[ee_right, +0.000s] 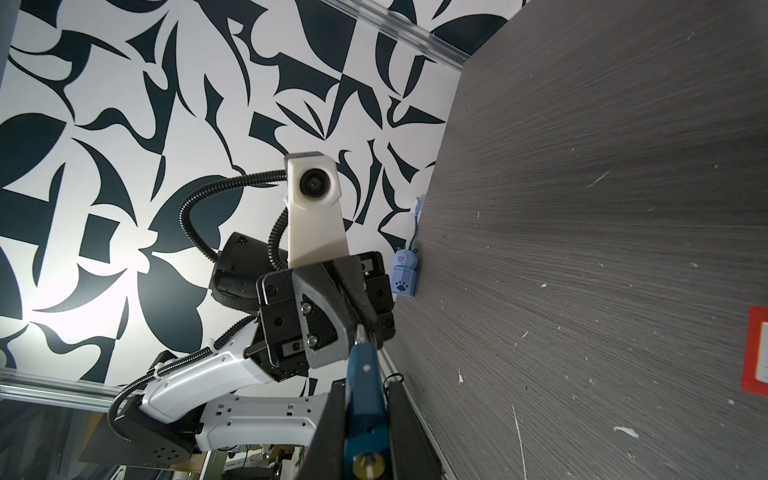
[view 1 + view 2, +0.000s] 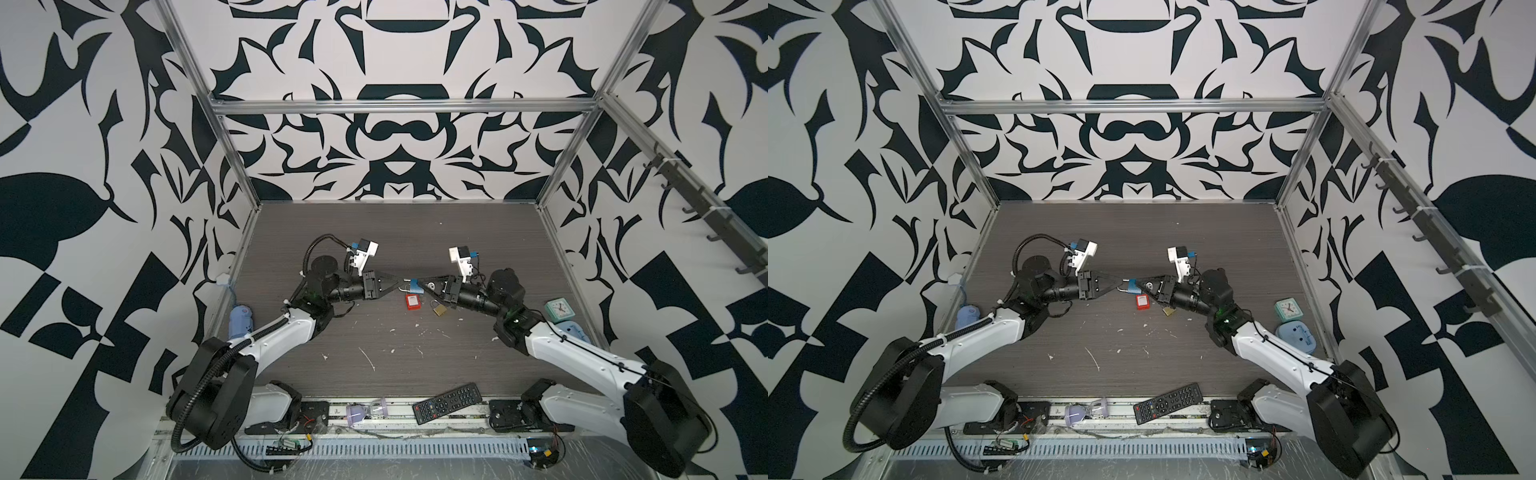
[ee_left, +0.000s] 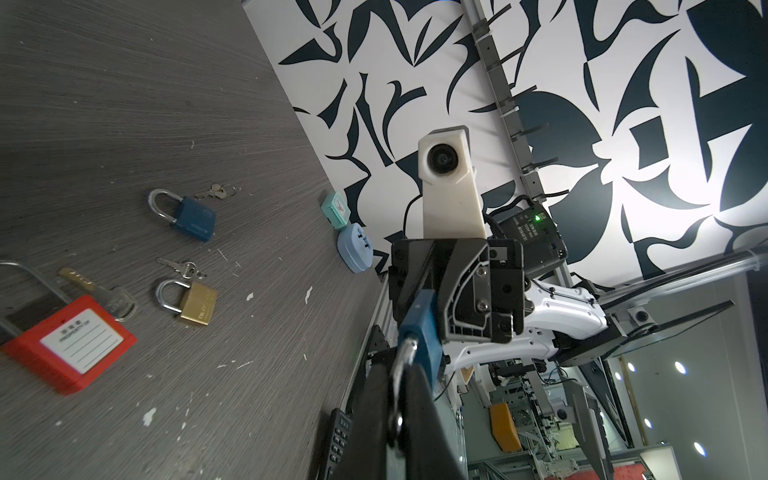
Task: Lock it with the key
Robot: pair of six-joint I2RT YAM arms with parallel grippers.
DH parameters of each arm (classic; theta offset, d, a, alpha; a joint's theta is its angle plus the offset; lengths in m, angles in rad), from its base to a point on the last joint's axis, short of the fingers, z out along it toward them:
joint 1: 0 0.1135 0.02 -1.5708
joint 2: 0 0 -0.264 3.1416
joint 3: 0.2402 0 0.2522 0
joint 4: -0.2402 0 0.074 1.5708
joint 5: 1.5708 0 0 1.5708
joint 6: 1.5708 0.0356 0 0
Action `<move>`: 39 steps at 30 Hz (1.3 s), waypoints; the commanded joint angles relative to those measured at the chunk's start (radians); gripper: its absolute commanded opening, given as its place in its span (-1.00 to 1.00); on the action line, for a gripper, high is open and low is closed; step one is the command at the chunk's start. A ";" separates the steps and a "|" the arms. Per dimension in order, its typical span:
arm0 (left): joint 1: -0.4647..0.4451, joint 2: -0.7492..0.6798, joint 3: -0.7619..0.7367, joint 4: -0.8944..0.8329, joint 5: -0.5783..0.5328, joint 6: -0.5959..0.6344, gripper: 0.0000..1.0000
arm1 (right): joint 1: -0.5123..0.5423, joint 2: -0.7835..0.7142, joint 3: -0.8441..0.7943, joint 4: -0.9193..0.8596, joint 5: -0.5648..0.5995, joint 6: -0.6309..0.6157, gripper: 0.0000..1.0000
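The left gripper (image 2: pixel 401 279) is clamped on the silver metal shackle (image 3: pixel 404 359) of the small blue padlock (image 2: pixel 415 286), held above mid-table; the right gripper (image 2: pixel 422 283) grips its body. To close it well, I judge, push straight along the shackle legs with the body kept square. No container shows; the brass keyway (image 1: pixel 365 465) looks empty. A red padlock (image 2: pixel 412 302) lies at 6 o'clock
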 commanded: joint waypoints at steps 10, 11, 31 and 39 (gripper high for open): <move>-0.095 -0.006 0.005 0.082 0.051 0.010 -1.00 | 0.097 0.145 0.085 0.145 -0.014 0.045 -1.00; -0.094 -0.007 0.006 0.078 0.051 0.012 -1.00 | 0.098 0.145 0.080 0.147 -0.010 0.051 -1.00; 0.047 -0.081 -0.026 -0.033 0.062 0.087 0.33 | 0.012 0.066 0.010 0.092 0.022 0.101 -1.00; 0.083 -0.102 -0.043 -0.020 0.066 0.100 0.65 | 0.009 0.016 0.025 0.038 0.025 0.089 -1.00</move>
